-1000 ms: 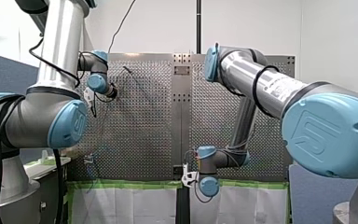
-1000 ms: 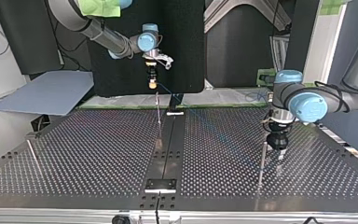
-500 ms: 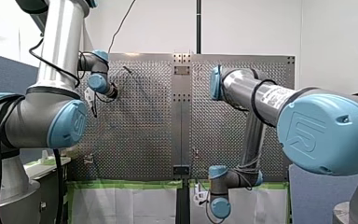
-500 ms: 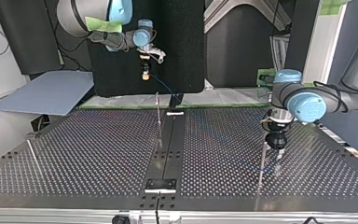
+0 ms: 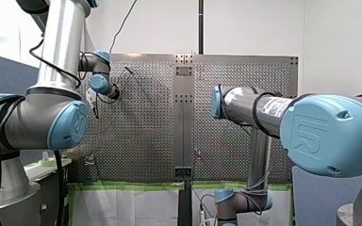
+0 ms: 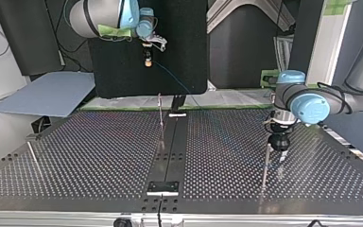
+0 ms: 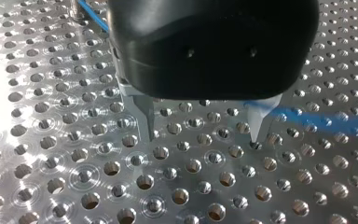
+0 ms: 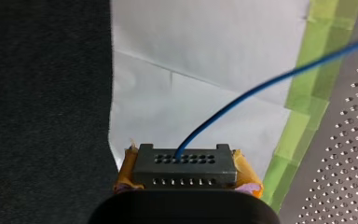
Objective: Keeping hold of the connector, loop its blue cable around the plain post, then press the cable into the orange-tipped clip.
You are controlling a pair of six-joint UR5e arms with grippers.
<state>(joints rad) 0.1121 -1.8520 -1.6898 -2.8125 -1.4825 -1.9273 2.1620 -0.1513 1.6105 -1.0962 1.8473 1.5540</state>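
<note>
Connector (image 8: 184,164) stays gripped in the right fingers (image 8: 246,173), which you have pulled down and back past the bench's (image 6: 99,151) edge, so the blue cable (image 8: 261,86) stretches out, ready for looping. Left fingers (image 7: 145,114) stand open, tips at the bench.

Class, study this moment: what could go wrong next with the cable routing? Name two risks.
1. The blue cable leaves the connector almost straight; further pull might drag the connector out of the yellow pads of my right gripper.
2. The cable passes close beside the open fingers of my left gripper, down at the perforated table; it could snag on one.
</note>
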